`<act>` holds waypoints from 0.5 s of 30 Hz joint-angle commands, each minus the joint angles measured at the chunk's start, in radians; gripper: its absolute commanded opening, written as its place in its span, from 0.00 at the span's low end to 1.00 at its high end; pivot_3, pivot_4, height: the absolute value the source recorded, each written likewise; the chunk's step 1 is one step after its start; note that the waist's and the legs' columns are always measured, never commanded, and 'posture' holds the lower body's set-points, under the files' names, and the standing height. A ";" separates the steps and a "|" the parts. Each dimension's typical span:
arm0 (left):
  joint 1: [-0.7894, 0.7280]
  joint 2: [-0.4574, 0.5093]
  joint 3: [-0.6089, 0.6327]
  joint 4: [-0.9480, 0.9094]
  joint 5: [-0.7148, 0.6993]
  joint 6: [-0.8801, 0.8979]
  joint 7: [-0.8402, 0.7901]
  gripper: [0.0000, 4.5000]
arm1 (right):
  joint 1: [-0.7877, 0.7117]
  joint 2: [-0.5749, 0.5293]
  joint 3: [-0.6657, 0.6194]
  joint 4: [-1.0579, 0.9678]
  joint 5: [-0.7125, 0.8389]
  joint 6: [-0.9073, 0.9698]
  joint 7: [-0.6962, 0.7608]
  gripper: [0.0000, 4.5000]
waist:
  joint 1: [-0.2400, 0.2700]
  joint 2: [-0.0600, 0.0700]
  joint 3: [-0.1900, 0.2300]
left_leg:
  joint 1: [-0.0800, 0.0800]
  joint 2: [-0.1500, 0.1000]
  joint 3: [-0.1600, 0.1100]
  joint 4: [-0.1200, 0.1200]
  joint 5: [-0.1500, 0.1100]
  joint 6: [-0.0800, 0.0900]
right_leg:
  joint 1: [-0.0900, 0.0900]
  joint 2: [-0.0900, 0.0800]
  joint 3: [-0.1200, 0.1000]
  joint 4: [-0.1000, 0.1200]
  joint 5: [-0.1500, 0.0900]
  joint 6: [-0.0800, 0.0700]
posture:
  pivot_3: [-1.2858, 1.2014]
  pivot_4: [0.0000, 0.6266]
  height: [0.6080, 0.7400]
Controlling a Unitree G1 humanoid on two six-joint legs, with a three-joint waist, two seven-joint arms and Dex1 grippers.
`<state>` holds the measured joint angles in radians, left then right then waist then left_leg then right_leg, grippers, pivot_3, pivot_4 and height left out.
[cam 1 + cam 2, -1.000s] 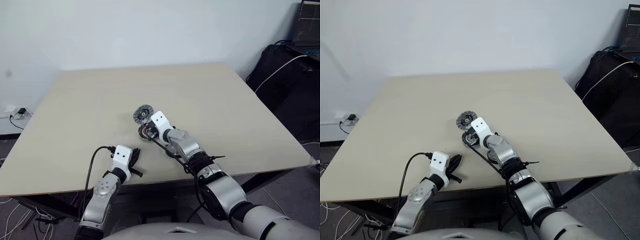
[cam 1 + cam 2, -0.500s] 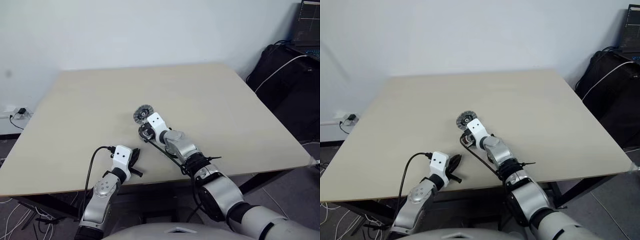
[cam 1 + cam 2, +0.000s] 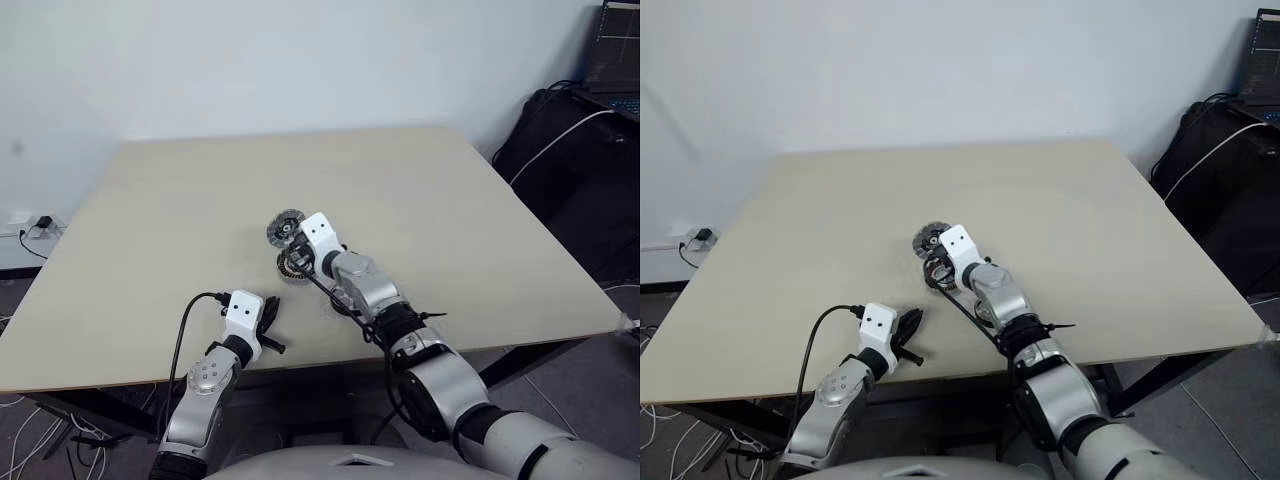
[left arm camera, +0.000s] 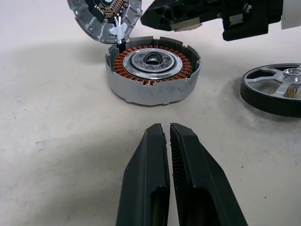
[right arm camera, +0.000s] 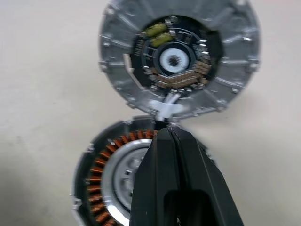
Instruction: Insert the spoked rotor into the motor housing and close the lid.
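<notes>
Overhead, a pale wooden table (image 3: 180,210) meets white wall (image 3: 250,60), with an open motor housing and a spoked rotor on it.

left gripper (image 4: 165,136): two black fingers with ribbed inner faces
right gripper (image 5: 171,141): two smooth black fingers
wrist blocks: white, each marked with two dark dots
forearms: silver-grey shells joined by black rings
cable: black, looped beside the left wrist block
</notes>
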<state>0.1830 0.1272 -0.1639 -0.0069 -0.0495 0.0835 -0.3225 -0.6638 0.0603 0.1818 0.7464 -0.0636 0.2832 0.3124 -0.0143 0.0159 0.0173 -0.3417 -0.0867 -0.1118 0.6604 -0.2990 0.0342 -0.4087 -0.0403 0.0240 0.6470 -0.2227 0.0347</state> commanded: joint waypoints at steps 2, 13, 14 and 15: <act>-0.017 0.000 0.002 -0.020 -0.002 -0.011 0.000 0.07 | -0.026 0.004 -0.014 -0.008 0.004 -0.015 -0.016 0.01 | 0.000 0.000 0.000 | 0.000 0.000 0.000 0.000 0.000 0.000 | 0.000 0.000 0.000 0.000 0.000 0.000 | 0.52 0.00 1.00; -0.014 -0.001 0.003 -0.022 -0.002 -0.010 0.002 0.07 | -0.016 0.024 0.026 0.005 -0.009 -0.001 0.031 0.01 | 0.000 0.000 0.000 | 0.000 0.000 0.000 0.000 0.000 0.000 | 0.000 0.000 0.000 0.000 0.000 0.000 | 0.52 0.00 1.00; -0.014 -0.001 0.003 -0.022 -0.002 -0.010 0.002 0.07 | -0.016 0.025 0.026 0.007 -0.010 -0.001 0.030 0.01 | 0.000 0.000 0.000 | 0.000 0.000 0.000 0.000 0.000 0.000 | 0.000 0.000 0.000 0.000 0.000 0.000 | 0.52 0.00 1.00; -0.014 -0.001 0.004 -0.022 -0.002 -0.010 0.002 0.07 | -0.017 0.025 0.025 0.010 -0.010 -0.001 0.029 0.01 | 0.000 0.000 0.000 | 0.000 0.000 0.000 0.000 0.000 0.000 | 0.000 0.000 0.000 0.000 0.000 0.000 | 0.52 0.00 1.00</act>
<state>0.1806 0.1262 -0.1650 -0.0069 -0.0495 0.0835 -0.3238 -0.6632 0.0835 0.2083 0.7749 -0.0724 0.2922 0.3422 -0.0145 0.0159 0.0173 -0.3417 -0.0865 -0.1118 0.6603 -0.2989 0.0342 -0.4087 -0.0402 0.0243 0.6470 -0.2226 0.0347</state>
